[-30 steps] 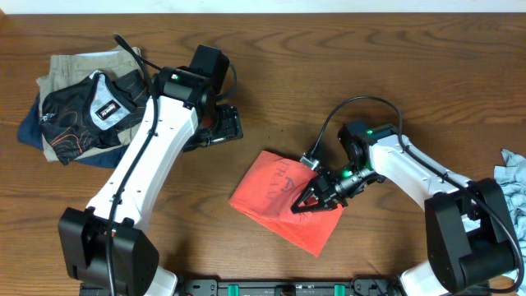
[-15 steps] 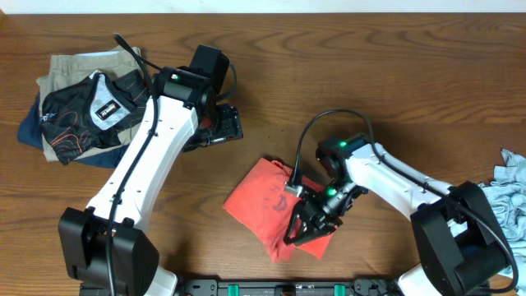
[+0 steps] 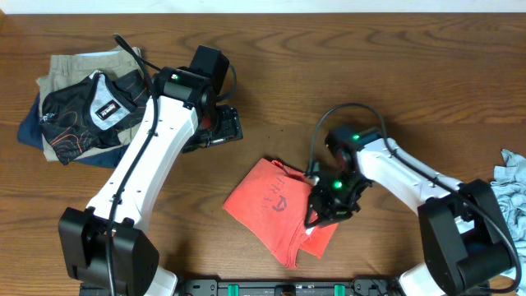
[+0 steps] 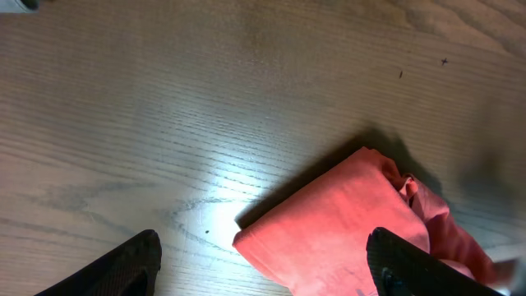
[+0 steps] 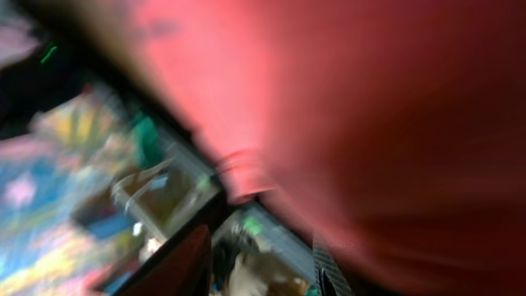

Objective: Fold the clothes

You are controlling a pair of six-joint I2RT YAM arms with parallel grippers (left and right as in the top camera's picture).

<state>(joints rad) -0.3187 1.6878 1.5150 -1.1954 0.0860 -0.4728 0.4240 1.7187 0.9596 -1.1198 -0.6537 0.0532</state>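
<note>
T-shirt (image 3: 271,197): we see it folded at lower centre of the table (image 3: 427,74), long axis upper left to lower right | right pincer (image 3: 316,220): over its lower-right edge, nearer; we cannot tell its grip | left pincer (image 3: 222,128): upper left, wide open, empty

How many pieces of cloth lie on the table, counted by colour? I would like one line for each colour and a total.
Coral-red T-shirt: 1
Khaki garment: 1
Dark blue garment: 1
Black patterned garment: 1
Pale blue-grey cloth: 1
Total: 5
</note>
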